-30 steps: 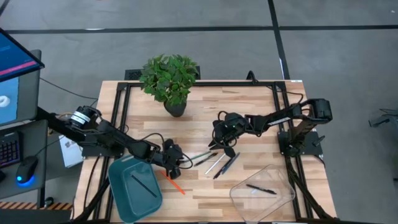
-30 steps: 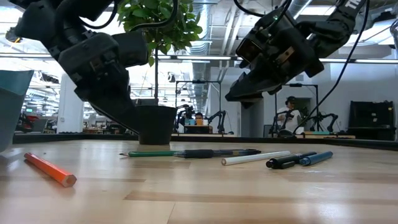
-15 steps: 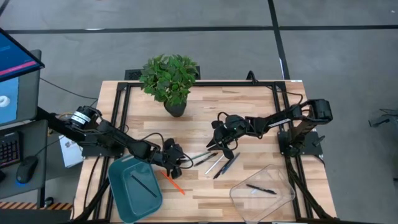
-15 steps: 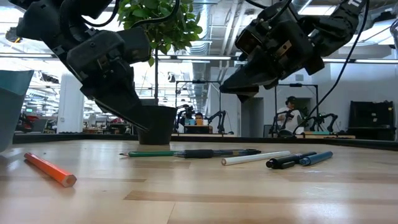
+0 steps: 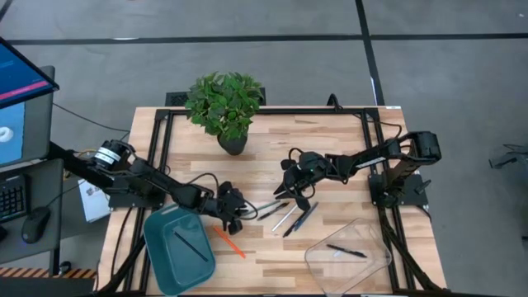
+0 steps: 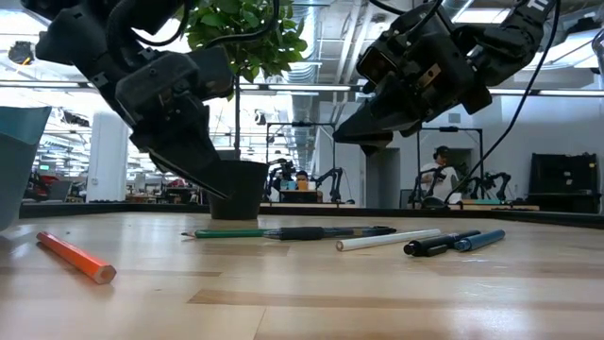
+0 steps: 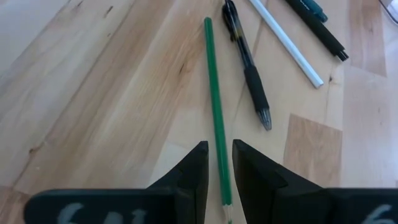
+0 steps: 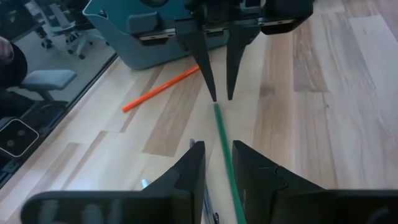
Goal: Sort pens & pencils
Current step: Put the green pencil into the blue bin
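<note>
The left gripper (image 5: 233,216), jaws narrowly apart and empty, has crept toward the green pencil (image 7: 216,124) mid-bench, ready to grasp.

Overhead, table-level, two facing wrist views

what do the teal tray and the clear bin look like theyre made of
Teal tray: seemingly plastic, opaque with a smooth, slightly glossy finish and rounded moulded corners. Clear bin: likely thin clear plastic; the wood grain shows through it.
</note>
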